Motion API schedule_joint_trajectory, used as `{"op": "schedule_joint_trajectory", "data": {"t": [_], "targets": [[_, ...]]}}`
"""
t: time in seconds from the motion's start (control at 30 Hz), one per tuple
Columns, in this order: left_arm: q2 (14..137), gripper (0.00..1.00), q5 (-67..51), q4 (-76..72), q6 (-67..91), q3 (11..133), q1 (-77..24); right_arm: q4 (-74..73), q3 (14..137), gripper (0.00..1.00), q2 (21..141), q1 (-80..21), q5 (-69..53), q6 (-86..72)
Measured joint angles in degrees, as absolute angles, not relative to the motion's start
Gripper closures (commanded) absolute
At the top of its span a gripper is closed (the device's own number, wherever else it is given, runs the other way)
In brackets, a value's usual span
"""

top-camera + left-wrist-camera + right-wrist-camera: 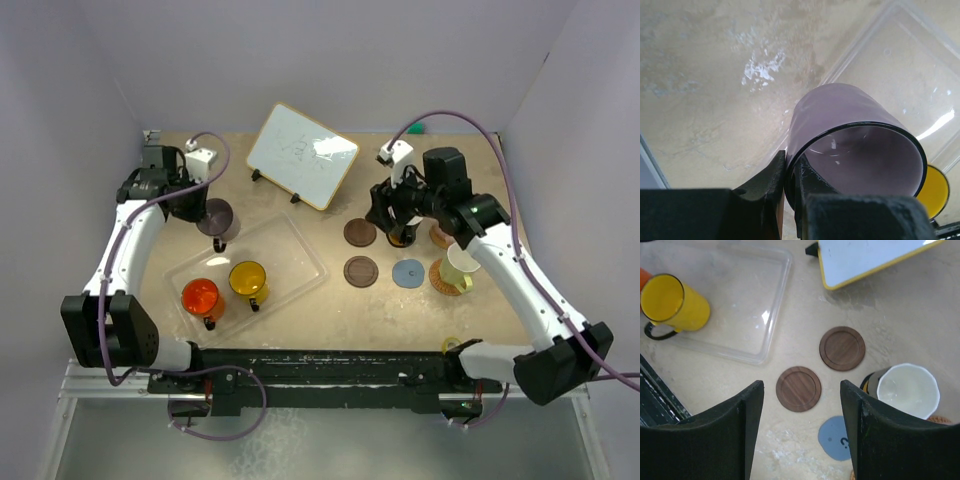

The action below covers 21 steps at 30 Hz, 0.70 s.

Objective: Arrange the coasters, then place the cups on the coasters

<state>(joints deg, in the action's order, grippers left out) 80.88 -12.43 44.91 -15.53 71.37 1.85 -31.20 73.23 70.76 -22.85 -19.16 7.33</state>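
As left tool (790,172) pinches, cylindrical mauve mug (840,115) gleams.

Robot lab cell: tan table (380,320) inside blank pale walls (400,60) (twin arms (135,240) on a rail (330,364))

Blue-grey coaster (834,437): small dark mark, lower centre of right wrist view, illegible.
Whiteboard (302,155): faint scribbles, upper centre of top view, unreadable.
Readable text: none.
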Motion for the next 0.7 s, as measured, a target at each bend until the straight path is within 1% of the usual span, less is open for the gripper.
{"op": "schedule_joint_trajectory", "data": {"t": [0.17,0.33,0.5,0.7], "targets": [[80.66,0.97,-11.94,45.5,-11.62,77.41,-0.05,-27.05,77.93,0.35,75.16,-24.14,-20.78,3.16],[81.28,0.97,-9.17,45.25,-7.38,82.32,-8.03,-22.31,82.21,0.34,80.4,-25.78,-22.31,-1.87],[83.9,0.97,-9.15,44.34,-2.17,85.14,-12.88,-19.55,84.51,0.34,84.18,-28.23,-21.96,-5.06],[88.75,0.97,-5.72,41.95,3.14,86.72,-17.67,-18.57,88.01,0.34,88.47,-30.15,-20.58,-7.7]]}}
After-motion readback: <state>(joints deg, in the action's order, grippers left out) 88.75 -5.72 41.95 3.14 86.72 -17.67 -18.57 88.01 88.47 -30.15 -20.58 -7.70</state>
